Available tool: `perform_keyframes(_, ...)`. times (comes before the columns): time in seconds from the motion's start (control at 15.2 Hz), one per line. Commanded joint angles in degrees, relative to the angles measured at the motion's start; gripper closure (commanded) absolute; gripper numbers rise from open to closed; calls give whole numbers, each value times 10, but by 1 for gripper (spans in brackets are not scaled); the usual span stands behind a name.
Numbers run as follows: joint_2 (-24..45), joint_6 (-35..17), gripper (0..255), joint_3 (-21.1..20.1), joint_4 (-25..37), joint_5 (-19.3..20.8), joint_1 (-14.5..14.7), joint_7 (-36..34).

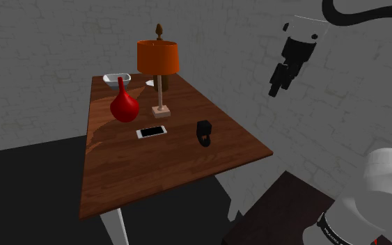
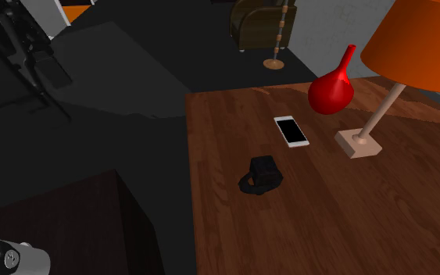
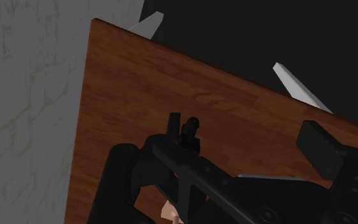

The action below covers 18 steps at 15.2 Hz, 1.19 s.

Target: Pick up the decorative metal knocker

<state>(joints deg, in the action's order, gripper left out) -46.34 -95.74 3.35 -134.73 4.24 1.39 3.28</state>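
Hovering high off wooden table edge: black gripper, fingers apart, empty. Black knocker on tabletop near white phone.

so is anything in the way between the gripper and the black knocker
Nothing visible is. The gripper hangs open in the air off the edge of the table, and the black knocker lies alone on bare wood on that side. The phone, red vase and lamp sit beyond it.
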Motion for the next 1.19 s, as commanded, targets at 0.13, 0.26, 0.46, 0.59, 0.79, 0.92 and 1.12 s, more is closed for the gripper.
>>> perform_keyframes(0.13, 33, -34, 0, 3, -5, -1, 0, -2)
perform_keyframes(0.26, 69, -68, 0, 6, -7, -1, 1, -3)
perform_keyframes(0.46, 126, -116, 0, 10, -4, -3, 2, -5)
perform_keyframes(0.59, 167, -147, 0, 13, 2, -5, 3, -5)
perform_keyframes(0.79, 229, -189, 0, 18, 17, -9, 5, -5)
perform_keyframes(0.92, 273, -214, 0, 20, 30, -13, 6, -5)
perform_keyframes(1.12, 339, -248, 0, 24, 56, -20, 7, -2)
